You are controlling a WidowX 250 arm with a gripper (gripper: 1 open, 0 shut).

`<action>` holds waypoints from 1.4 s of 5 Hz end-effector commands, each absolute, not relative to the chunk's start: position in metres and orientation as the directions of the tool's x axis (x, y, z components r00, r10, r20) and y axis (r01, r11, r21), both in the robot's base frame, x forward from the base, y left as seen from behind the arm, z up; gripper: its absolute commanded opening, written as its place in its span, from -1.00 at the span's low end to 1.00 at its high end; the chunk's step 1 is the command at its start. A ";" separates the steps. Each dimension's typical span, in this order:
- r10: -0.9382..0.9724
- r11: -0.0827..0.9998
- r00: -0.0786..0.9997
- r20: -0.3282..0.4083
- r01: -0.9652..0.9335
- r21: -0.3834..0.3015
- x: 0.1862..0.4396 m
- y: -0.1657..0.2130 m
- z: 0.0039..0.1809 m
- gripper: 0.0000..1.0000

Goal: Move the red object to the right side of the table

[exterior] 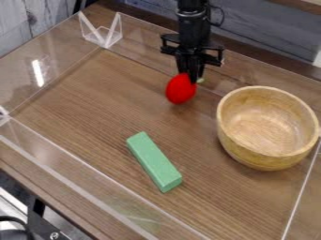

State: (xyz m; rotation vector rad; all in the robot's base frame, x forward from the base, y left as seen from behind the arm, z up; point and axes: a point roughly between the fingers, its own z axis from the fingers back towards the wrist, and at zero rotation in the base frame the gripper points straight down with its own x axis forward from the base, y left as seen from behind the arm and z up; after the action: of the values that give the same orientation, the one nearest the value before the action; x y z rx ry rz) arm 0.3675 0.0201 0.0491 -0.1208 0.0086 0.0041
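- Gripper [189,71] points straight down from the black arm at top centre of the view, fingers pressed together.
- It pinches the top of the red object [181,88], which sits directly under the fingertips; a small green tip at the object's top end shows just past the fingers.
- Red object: small, rounded, egg-like. It is low over the table [88,103]; cannot tell if its underside touches the wood or hangs just clear.
- Position of red object: back half of the table, a bit right of centre, near the left rim of the wooden bowl [267,127] but apart from it, with bare wood between them.
- Wooden bowl: light wood, upright, on the right side of the table, much bigger than the red object; nothing shows inside it.
- Green block [153,160]: flat rectangular, lying diagonally in the front-centre area, well apart from both the red object and the bowl, untouched.
- Table: dark brown wood grain, low clear acrylic walls [51,187] round the edges.
- Clear folded stand-like piece [100,31] at the back left corner, well apart from everything else.
- Grey plank-look wall behind the table; arm's upper part runs out of view at the top.
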 end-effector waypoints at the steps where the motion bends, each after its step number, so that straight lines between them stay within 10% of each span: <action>1: -0.041 0.994 0.996 0.083 0.049 -0.099 0.373 0.016 0.072 -1.00; 7: 0.044 0.998 0.987 0.157 -0.037 -0.050 0.377 0.002 0.104 -1.00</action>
State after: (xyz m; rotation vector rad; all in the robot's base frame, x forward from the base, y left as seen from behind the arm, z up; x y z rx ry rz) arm 0.3683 0.0057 0.0754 -0.0487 -0.0670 0.0539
